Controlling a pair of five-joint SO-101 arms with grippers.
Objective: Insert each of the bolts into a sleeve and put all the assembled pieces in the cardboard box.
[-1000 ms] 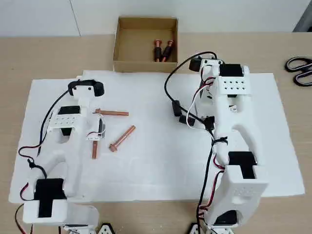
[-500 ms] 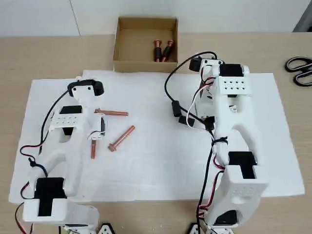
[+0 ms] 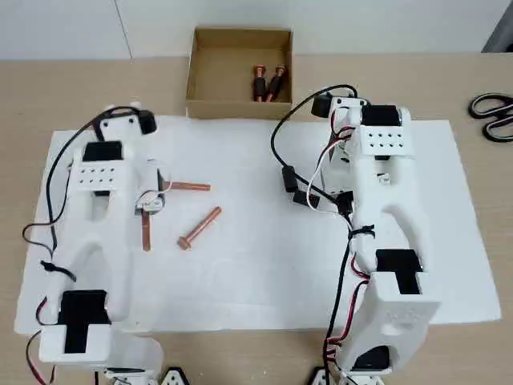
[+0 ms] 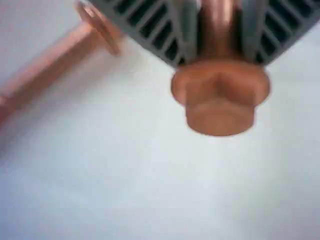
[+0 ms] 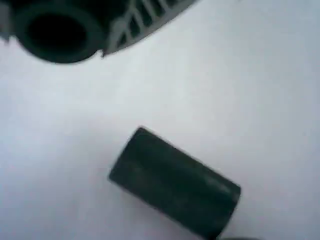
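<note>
Your left fingers (image 4: pixel 145 25), clamped on a bolt (image 4: pixel 220 95), have carried it leftward, now left of centre in the high view. Your right fingers (image 5: pixel 140 22) grip a sleeve (image 5: pixel 57 32), so mating them looks next.

**Task objects.** Open cardboard box (image 3: pixel 192 80) at the far side of the desk (image 3: pixel 80 88), holding two assembled pieces (image 3: pixel 268 83), copper bolts in sleeves, side by side. Two loose copper bolts lie flat: one (image 3: pixel 188 186) crosswise, one (image 3: pixel 200 228) diagonal. A third bolt (image 4: pixel 220 95) is clamped in the left gripper (image 4: pixel 217 30), flanged head protruding. Two black sleeves lie on their sides; a third sleeve (image 5: pixel 57 32) shows its open bore.
</note>
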